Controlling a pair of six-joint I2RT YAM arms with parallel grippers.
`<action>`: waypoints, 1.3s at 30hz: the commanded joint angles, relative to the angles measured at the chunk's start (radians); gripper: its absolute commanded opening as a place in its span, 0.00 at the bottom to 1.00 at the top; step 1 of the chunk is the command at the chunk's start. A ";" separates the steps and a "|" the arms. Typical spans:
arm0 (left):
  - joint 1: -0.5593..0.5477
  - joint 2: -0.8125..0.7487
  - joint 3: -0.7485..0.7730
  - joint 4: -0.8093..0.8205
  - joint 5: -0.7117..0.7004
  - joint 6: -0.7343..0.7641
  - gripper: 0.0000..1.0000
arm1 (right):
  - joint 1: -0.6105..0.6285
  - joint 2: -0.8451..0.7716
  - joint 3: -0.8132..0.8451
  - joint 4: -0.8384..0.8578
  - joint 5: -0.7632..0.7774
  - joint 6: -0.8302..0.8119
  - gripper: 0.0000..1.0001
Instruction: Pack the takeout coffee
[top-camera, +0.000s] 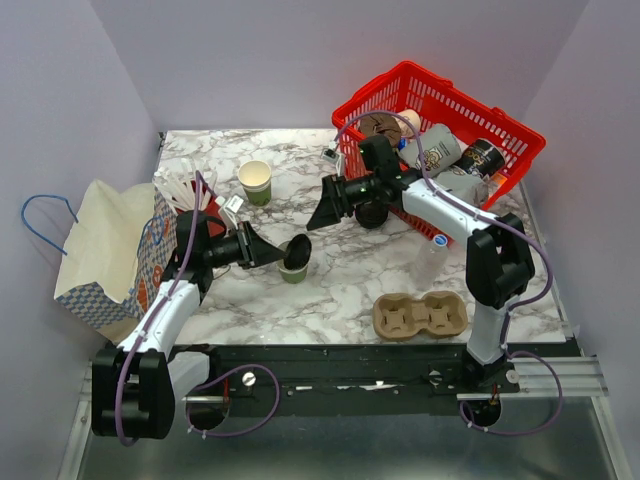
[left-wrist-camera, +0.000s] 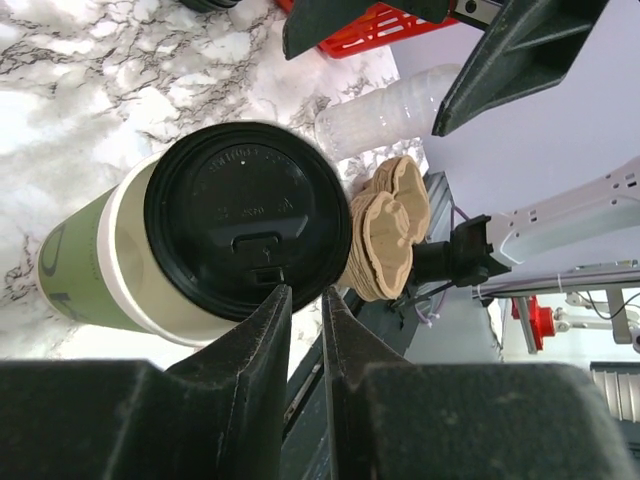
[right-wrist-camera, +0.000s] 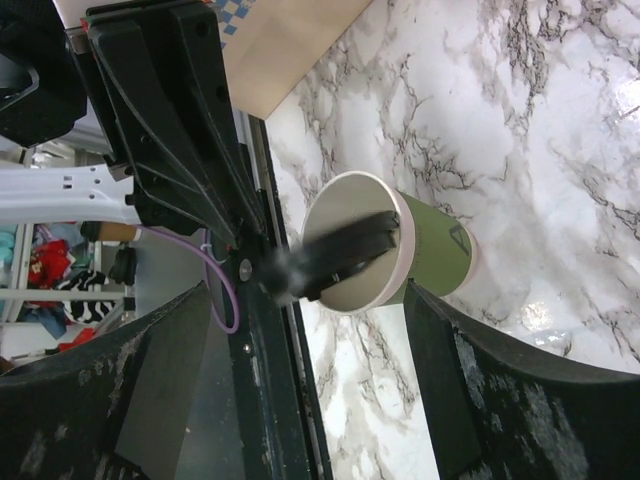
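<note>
Cardboard cup carrier (top-camera: 420, 315) lies near the bench's (top-camera: 350, 275) front edge, with bare marble around it. Mid-bench stands the takeout coffee (top-camera: 293, 268), its black lid (left-wrist-camera: 245, 215) tilted on the rim. The left hand (left-wrist-camera: 305, 298), nearly closed, pinches the lid's edge. Just beyond, the right hand (top-camera: 322, 205) hovers spread wide and empty. A red basket (top-camera: 440, 100) fills the far right corner.

The takeout coffee (top-camera: 293, 270) is showing an olive-green wall under a black lid (left-wrist-camera: 240, 225). The marble table (top-camera: 350, 285) is running white with grey-black veins. At one o'clock the plastic basket (top-camera: 440, 108) is glowing red. At nine o'clock the paper bag (top-camera: 100, 245) is showing cream paper and blue-and-white checks. At five o'clock the cup carrier (top-camera: 420, 315) is showing plain brown.
</note>
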 joint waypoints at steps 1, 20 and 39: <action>0.017 -0.024 0.032 -0.056 -0.011 0.043 0.27 | 0.016 0.018 -0.001 0.023 -0.010 0.006 0.87; 0.022 -0.090 0.198 -0.362 -0.099 0.421 0.33 | 0.085 -0.261 -0.154 -0.266 0.282 -0.930 0.71; 0.022 -0.130 0.266 -0.477 -0.208 0.513 0.36 | 0.223 -0.269 -0.389 -0.178 0.672 -1.122 0.51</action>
